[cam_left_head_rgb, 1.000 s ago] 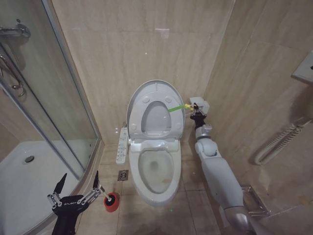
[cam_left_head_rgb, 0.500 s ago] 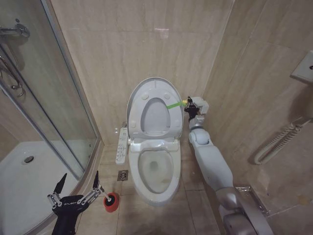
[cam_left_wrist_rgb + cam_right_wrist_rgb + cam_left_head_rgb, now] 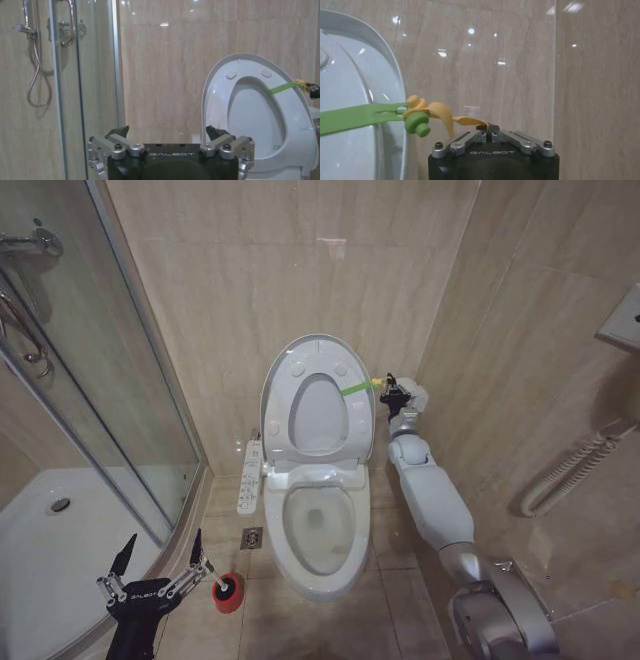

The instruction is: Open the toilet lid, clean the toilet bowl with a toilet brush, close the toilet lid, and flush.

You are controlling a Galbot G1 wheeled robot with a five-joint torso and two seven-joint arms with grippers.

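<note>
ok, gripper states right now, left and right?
Left gripper: open, holding nothing, low beside the red brush cup.
Right gripper: shut on the yellow loop tied to the green strap on the raised toilet lid.

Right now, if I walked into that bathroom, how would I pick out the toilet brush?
Find the toilet bowl against the back wall, then look to the floor on its shower side. There a small round red cup stands by the shower's edge, with the brush's short white handle sticking out beside the left gripper. It is the floor's one red thing.
</note>
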